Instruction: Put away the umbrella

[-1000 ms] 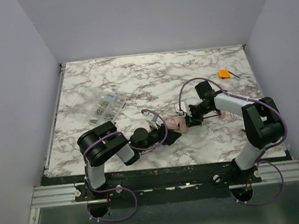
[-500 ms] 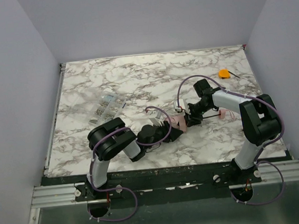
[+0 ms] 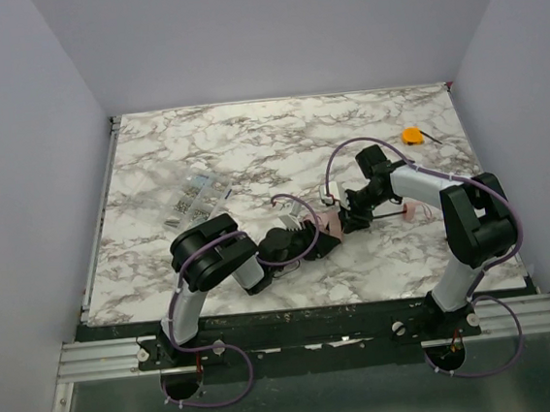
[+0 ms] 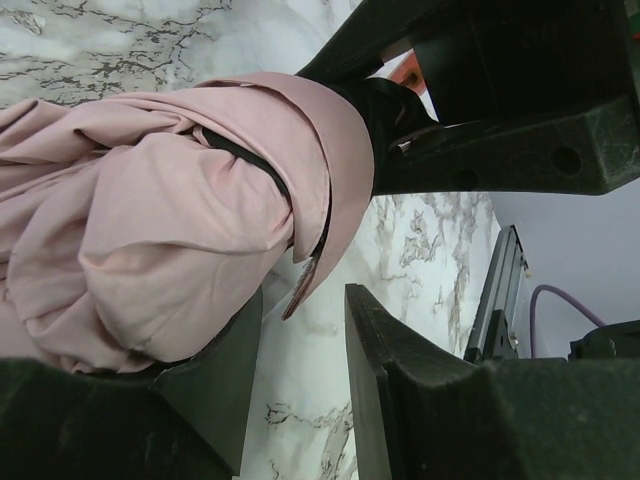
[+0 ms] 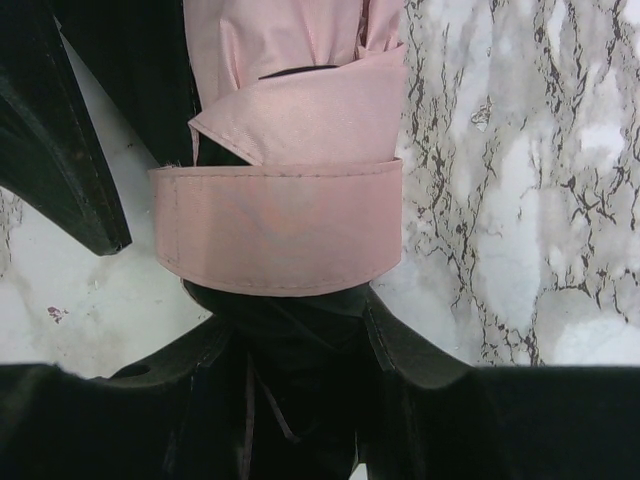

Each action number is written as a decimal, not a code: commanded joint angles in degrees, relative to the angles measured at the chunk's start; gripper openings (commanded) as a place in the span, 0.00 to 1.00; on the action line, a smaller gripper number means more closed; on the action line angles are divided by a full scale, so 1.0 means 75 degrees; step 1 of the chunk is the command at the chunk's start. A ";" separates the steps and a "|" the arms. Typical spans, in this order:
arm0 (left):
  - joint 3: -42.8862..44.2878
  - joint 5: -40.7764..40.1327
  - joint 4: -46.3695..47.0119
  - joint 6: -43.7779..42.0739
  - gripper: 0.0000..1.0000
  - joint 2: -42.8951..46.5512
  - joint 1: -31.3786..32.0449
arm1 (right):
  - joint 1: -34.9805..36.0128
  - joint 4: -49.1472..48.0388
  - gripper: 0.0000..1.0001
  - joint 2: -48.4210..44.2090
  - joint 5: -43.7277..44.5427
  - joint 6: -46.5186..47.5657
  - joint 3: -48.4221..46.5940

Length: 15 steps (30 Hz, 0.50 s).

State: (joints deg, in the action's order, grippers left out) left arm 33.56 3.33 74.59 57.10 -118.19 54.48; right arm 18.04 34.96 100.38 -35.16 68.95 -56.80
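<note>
The pale pink umbrella [image 3: 329, 222] lies on the marble table, its small pink handle [image 3: 409, 211] at the right end of the thin shaft. In the right wrist view the pink strap [image 5: 275, 225] wraps the folded canopy. My right gripper [image 5: 295, 322] is shut on the dark end of the bundle just below the strap. My left gripper [image 4: 302, 325] is open at the canopy's [image 4: 150, 230] other side. One finger [image 4: 215, 380] touches the fabric, and the strap's loose tip [image 4: 303, 285] hangs at the mouth of the gap. Seen from above, the left gripper [image 3: 321, 239] and the right gripper [image 3: 347, 217] meet at the umbrella.
A clear packet of small metal parts [image 3: 192, 198] lies at the left of the table. A small orange object [image 3: 411, 135] sits at the far right. Walls enclose the table [image 3: 250, 150] on three sides. The right arm's cable loops above the umbrella.
My left arm has stretched to the right, up against the umbrella's canopy, and its jaws have narrowed. The right gripper has kept its hold and stayed in place.
</note>
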 commanded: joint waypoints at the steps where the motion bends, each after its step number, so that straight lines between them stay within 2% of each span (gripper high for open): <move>1: 0.0180 -0.0284 0.0373 0.0085 0.39 -0.0190 0.0009 | 0.0149 0.0694 0.02 0.0878 0.1428 -0.0369 0.0617; 4: 0.0223 -0.0277 0.0514 0.0097 0.34 -0.0236 0.0014 | 0.0149 0.0672 0.02 0.0887 0.1421 -0.0386 0.0612; 9: 0.0195 -0.0202 0.0839 0.0089 0.19 -0.0235 -0.0008 | 0.0160 0.0671 0.02 0.0901 0.1425 -0.0388 0.0600; 13: 0.0165 -0.0111 0.1232 0.0093 0.19 -0.0215 -0.0015 | 0.0158 0.0670 0.02 0.0904 0.1429 -0.0404 0.0595; 15: 0.0115 -0.0105 0.1498 0.0098 0.25 -0.0203 -0.0018 | 0.0160 0.0659 0.02 0.0901 0.1418 -0.0404 0.0592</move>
State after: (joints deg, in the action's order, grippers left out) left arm 34.06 2.57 77.30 57.52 -119.61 54.39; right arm 18.06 34.89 100.47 -35.11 68.53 -56.88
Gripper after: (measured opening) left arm 0.185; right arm 0.401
